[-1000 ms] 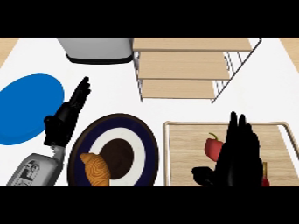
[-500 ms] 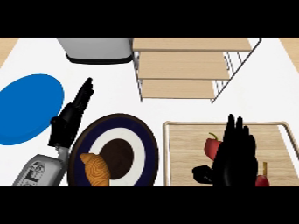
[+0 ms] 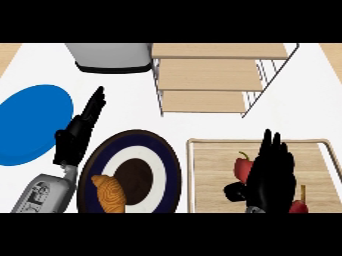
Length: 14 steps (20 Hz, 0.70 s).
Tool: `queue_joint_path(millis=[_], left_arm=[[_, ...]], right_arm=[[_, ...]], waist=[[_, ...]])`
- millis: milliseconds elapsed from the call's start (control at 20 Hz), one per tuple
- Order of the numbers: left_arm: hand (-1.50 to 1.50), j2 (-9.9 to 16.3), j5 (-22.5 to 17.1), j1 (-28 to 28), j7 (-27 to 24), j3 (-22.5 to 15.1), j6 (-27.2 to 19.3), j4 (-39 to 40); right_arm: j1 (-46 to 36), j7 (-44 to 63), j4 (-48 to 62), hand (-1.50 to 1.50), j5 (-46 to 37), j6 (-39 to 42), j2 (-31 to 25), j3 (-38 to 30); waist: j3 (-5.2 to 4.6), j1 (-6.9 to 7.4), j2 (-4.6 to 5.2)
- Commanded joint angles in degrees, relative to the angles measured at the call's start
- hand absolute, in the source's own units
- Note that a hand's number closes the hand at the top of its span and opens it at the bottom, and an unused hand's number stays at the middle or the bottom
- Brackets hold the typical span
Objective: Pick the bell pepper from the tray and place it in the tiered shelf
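White bench (image 3: pixel 203 127). Right hand (image 3: pixel 271 175) over wooden tray (image 3: pixel 211 175), fingers straight, covering most of red bell pepper (image 3: pixel 242 166); contact cannot be told. Tiered shelf (image 3: pixel 211 77) beyond the tray, wooden levels in a wire frame. Left hand (image 3: pixel 78 132) open, fingers up, between blue plate (image 3: pixel 26 122) and dark-rimmed plate (image 3: pixel 141 150) carrying a croissant (image 3: pixel 109 192). Grey container (image 3: pixel 109 57) left of shelf.
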<state>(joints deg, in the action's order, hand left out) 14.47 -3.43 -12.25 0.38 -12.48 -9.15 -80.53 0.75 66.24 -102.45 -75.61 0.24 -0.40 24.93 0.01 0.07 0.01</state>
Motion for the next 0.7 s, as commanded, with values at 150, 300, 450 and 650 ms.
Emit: queue_joint_path(millis=[150, 300, 450, 650], left_arm=[[0.00, -0.37, 0.00, -1.47, -2.34, 2.62, 2.53, 4.19], [0.00, -2.80, 2.50, 2.61, -0.58, 0.33, -0.53, -1.24], [0.00, -1.30, 2.13, 0.37, 1.08, 2.07, 1.75, -0.77], [0.00, -2.72, 2.85, 0.23, -2.02, 2.57, 2.70, 2.96]], right_arm=[[1.35, 5.02, 6.49, -1.50, 0.93, -8.25, 0.39, 0.38], [-1.86, 6.75, 8.70, -1.50, 2.04, -7.44, 0.39, 0.76], [-0.54, 4.89, 4.56, -1.50, 2.60, -2.58, 0.39, -1.98], [-2.61, 1.30, 12.00, 1.50, 5.15, -1.94, 0.39, -3.00]], waist=[[-0.01, -0.31, 0.10], [0.00, 0.17, 0.00], [-0.01, -0.11, -0.03], [-0.01, -0.01, 0.07]])
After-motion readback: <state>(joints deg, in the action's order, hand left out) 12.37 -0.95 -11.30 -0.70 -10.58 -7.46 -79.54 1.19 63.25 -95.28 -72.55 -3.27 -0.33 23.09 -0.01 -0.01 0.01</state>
